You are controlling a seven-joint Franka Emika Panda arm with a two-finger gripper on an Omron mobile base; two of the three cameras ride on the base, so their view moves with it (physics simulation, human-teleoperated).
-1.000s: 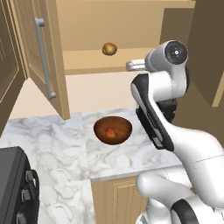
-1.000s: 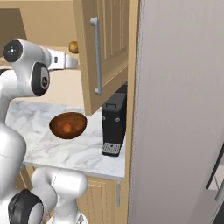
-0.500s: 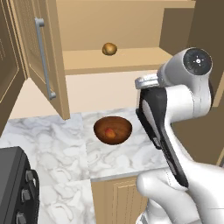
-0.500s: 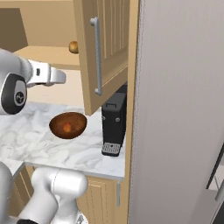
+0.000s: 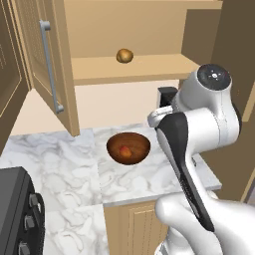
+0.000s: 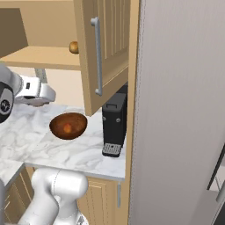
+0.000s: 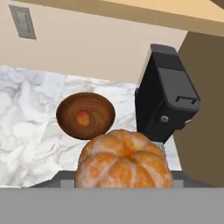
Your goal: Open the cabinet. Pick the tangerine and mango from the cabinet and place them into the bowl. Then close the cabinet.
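Step in hand: carrying the tangerine (image 7: 123, 159) from the cabinet (image 5: 47, 74) toward the bowl (image 5: 128, 148); both cabinet doors stand open.
Tool: the tool (image 7: 123, 183) is clenched on the tangerine, which sits large and close at the bottom of the hand view; the fingertips themselves are hidden behind the fruit.
Bowl: on the marble desk (image 5: 64, 169), below the cabinet shelf, with a small red-orange fruit (image 5: 126, 153) already lying inside, seemingly the mango.
Next move: judged from here, the tool needs to come over the bowl's middle, lower, and release so the tangerine does not roll over the rim.
Left to do: drop the fruit, then shut both doors.
Hand view shows: the held tangerine, and the black coffee machine (image 7: 166, 100) just beside the bowl.
Base views show: a brownish round item (image 5: 124, 55) on the shelf, plus the open doors and silver handles (image 6: 97, 57).
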